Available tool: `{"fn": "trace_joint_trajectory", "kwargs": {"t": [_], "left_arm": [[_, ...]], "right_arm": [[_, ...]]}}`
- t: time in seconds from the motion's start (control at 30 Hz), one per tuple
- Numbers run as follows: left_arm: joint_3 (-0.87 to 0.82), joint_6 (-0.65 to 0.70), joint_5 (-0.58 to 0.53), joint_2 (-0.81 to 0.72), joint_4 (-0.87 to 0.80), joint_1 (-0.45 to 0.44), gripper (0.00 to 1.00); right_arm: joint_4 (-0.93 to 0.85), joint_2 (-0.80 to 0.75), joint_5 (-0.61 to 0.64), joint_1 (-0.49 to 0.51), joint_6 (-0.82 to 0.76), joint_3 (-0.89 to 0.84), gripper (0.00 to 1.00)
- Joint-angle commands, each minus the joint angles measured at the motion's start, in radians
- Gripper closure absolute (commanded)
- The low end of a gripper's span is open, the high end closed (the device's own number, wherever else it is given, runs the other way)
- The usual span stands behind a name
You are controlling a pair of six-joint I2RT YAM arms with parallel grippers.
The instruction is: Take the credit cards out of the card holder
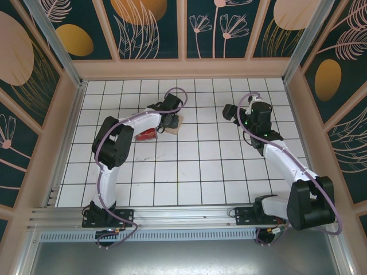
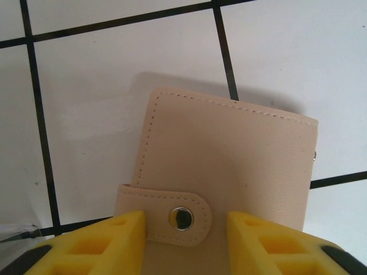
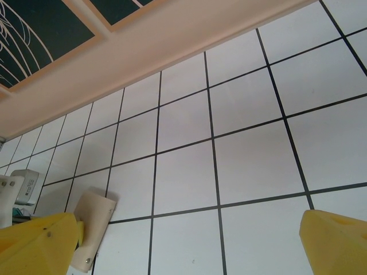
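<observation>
The card holder is a tan wallet lying shut on the white tiles, its snap strap fastened across the near edge. My left gripper stands over that edge with its yellow fingers partly closed. The strap lies between them; the left finger touches it and the right one stands just clear. Whether they hold the wallet I cannot tell. From above, a red item lies on the tiles beside the left arm, just left of the card holder. My right gripper hangs open and empty to the right, with the card holder at its left.
The tiled floor is walled by a peach frame at the back and by side panels. A grey-white part of the left arm shows at the right wrist view's left edge. Something pale and translucent lies by the left finger.
</observation>
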Motion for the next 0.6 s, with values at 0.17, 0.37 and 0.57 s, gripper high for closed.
{"fn": "trace_joint_trajectory", "kwargs": {"t": [0.17,0.37,0.57], "left_arm": [[0.060,0.049,-0.070,0.056,-0.095,-0.003,0.88],[0.067,0.044,-0.062,0.036,-0.113,-0.004,1.00],[-0.013,-0.036,0.001,-0.085,-0.100,-0.031,1.00]], "right_arm": [[0.002,-0.008,-0.022,0.018,-0.005,0.012,0.01],[0.002,-0.020,-0.021,0.023,-0.005,-0.004,0.01],[0.003,-0.015,-0.040,0.024,-0.019,-0.006,0.01]]}}
